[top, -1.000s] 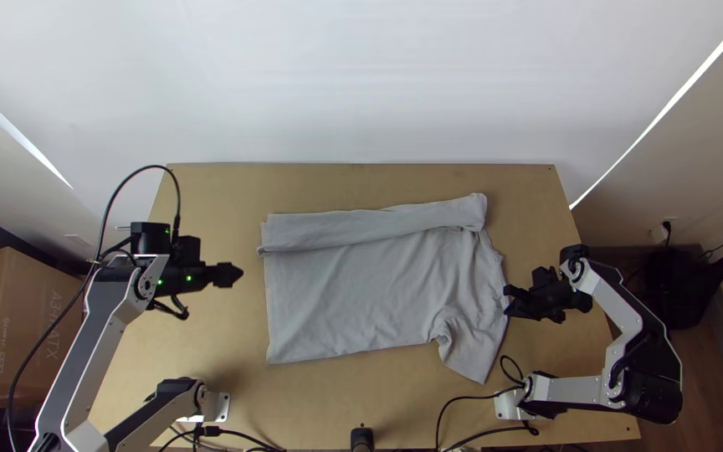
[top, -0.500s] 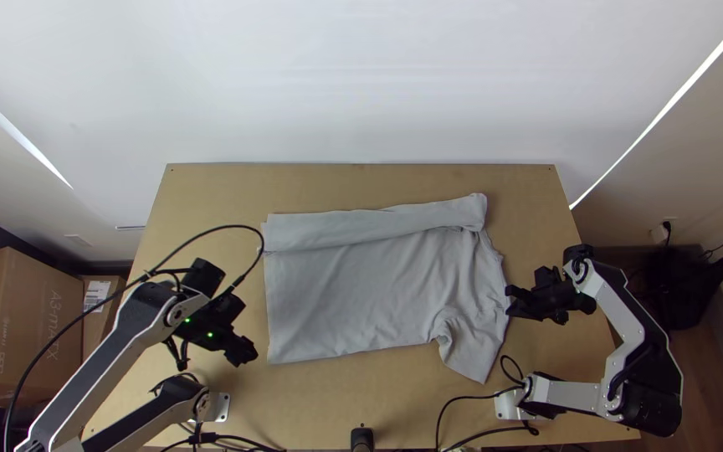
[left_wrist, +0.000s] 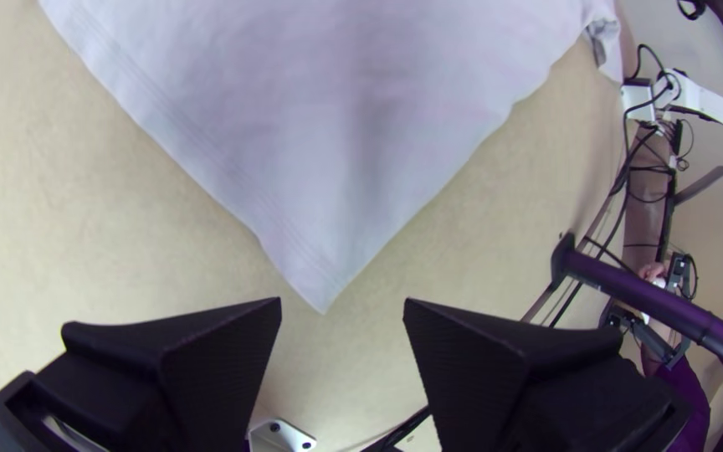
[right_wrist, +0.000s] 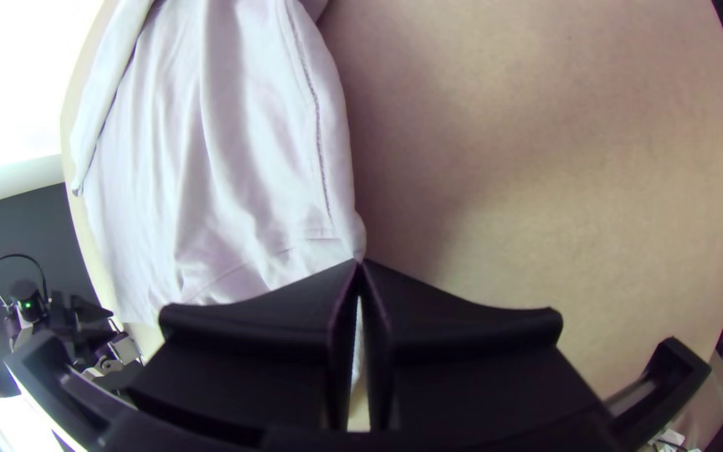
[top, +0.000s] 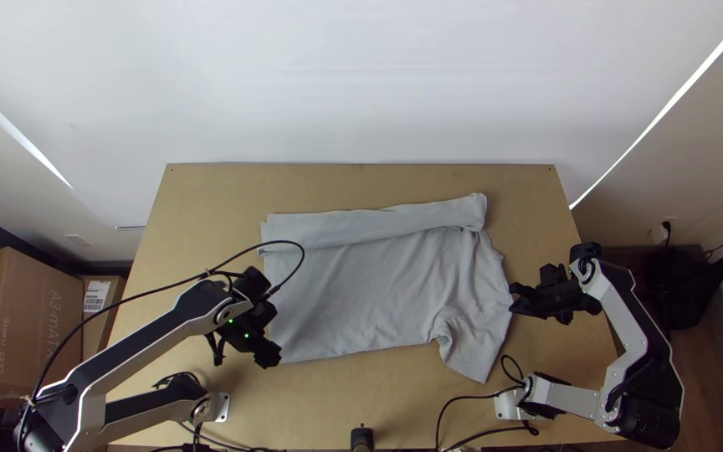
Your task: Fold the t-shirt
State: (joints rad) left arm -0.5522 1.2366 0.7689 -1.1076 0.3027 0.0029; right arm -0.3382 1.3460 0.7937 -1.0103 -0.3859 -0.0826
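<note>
having swung from nine o'clock to the eight o'clock corner of the t-shirt [top: 370,289], spread mid-table, the left gripper [left_wrist: 342,308], fingers apart, appears poised for the next fold; the right gripper [right_wrist: 359,263] clamps its three o'clock edge

- Your grey T-shirt [top: 378,289] lies mostly spread on the wooden table [top: 361,186].
- Its far side is folded over in a long strip [top: 361,228].
- You have one sleeve [top: 472,356] angled toward the table's near edge, creases around it.
- Your left gripper [top: 268,355]: at the shirt's near left corner.
- Your right gripper [top: 515,299]: at its right edge.
</note>
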